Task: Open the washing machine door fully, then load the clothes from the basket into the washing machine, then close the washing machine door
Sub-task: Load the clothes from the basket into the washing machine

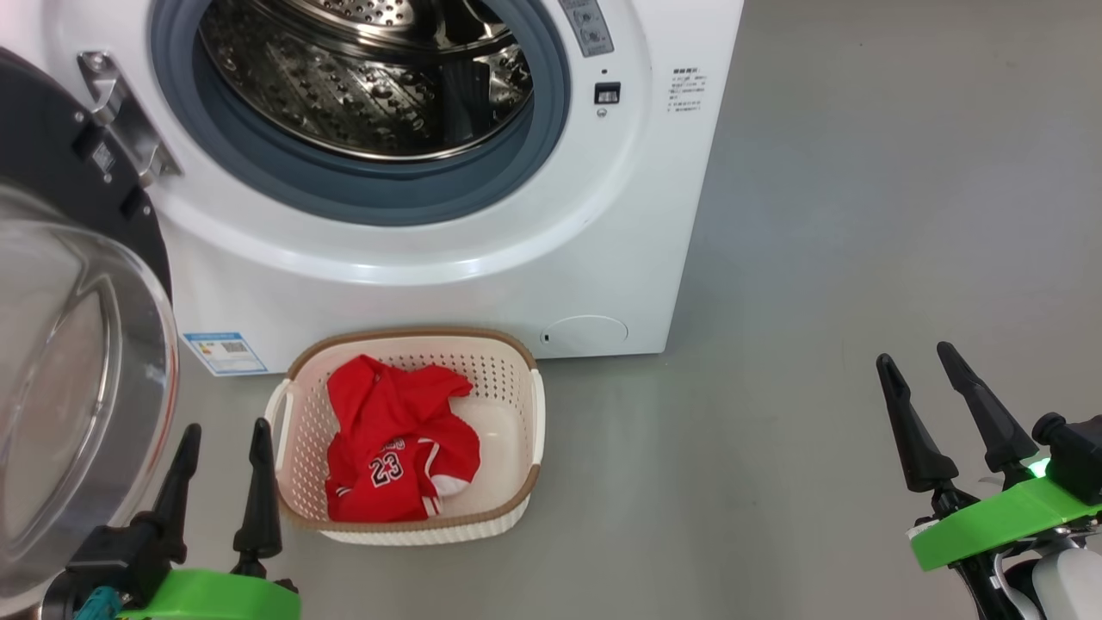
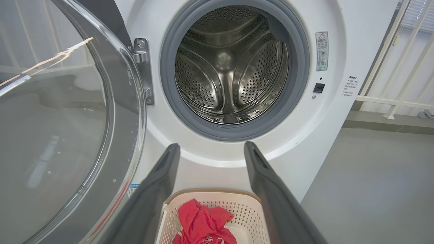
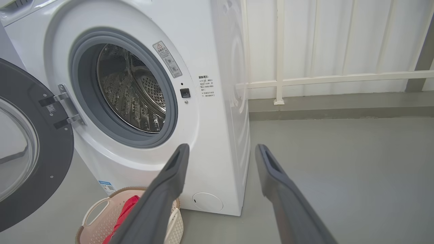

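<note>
Since the door (image 1: 77, 362) hangs swung out on its hinge (image 1: 129, 120) at the left, glass bowl bulging toward the robot, the washer (image 1: 603, 258) mouth is unobstructed. Gasket (image 1: 551, 129) and drum (image 1: 370, 77) are exposed, and the drum looks empty. Judgement: step one is done or close to it; can't tell if the door is at its stop.

Basket (image 1: 413, 334) sits on the floor (image 1: 861, 215) just in front of the washer, below the mouth and a bit left of centre. That gives a short lift from basket to drum, which is probably why it's parked there. Can't tell whether it touches the washer front.

Clothes (image 1: 392, 439): a red bundle with the 23 jersey face up, bunched in the left and near part of the basket. The right part of the basket bottom is bare. Nothing loaded yet.

Left tool (image 1: 227, 424): near left, fingers parted, empty, tips just left of the basket's near-left corner, between basket and door glass. Its wrist view looks straight into the drum with the basket below, so the arm looks lined up for pick-and-feed.

Right tool (image 1: 914, 351): near right, well apart from the basket, over bare floor, fingers parted, empty. It looks parked clear of the left arm's path.

Likely next: left tool goes right and down onto the bundle. Risks:
- The door glass is close on that arm's left, so there is little swing room.
- Loose fabric may snag the basket rim or drag on the gasket lip.
</note>
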You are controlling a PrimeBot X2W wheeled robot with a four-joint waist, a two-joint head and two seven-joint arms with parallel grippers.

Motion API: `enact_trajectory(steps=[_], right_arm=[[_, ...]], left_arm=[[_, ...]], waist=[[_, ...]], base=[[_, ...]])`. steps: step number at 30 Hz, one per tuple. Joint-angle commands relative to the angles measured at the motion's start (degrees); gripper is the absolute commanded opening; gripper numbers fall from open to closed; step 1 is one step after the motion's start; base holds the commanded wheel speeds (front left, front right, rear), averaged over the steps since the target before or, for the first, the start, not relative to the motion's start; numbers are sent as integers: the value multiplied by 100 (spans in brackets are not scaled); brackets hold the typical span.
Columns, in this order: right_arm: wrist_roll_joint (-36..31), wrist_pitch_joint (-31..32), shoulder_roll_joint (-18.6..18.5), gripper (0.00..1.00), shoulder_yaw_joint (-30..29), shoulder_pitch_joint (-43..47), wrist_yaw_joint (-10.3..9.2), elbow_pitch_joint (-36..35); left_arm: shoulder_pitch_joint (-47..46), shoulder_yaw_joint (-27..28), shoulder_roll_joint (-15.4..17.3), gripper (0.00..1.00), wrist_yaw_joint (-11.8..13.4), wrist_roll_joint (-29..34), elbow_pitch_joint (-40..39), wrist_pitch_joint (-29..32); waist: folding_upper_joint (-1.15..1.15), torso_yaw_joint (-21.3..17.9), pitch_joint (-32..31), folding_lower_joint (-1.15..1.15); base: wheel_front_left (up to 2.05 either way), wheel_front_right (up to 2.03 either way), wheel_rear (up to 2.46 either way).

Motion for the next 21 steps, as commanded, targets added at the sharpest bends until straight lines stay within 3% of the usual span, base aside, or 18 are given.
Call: enact_trajectory(steps=[1,21], right_arm=[[-33,-69,-90,100,97,28,9,-142],[-26,-69,-90,100,91,-13,9,-150]], left_arm=[[-87,199,68,100,-15,48,-155,-46],[-119,245,51,100,-18,51,-193,-46]], waist=[[0,2,2,0],[0,23,88,0]], base=[[92,-92,0],[64,-64,0]])
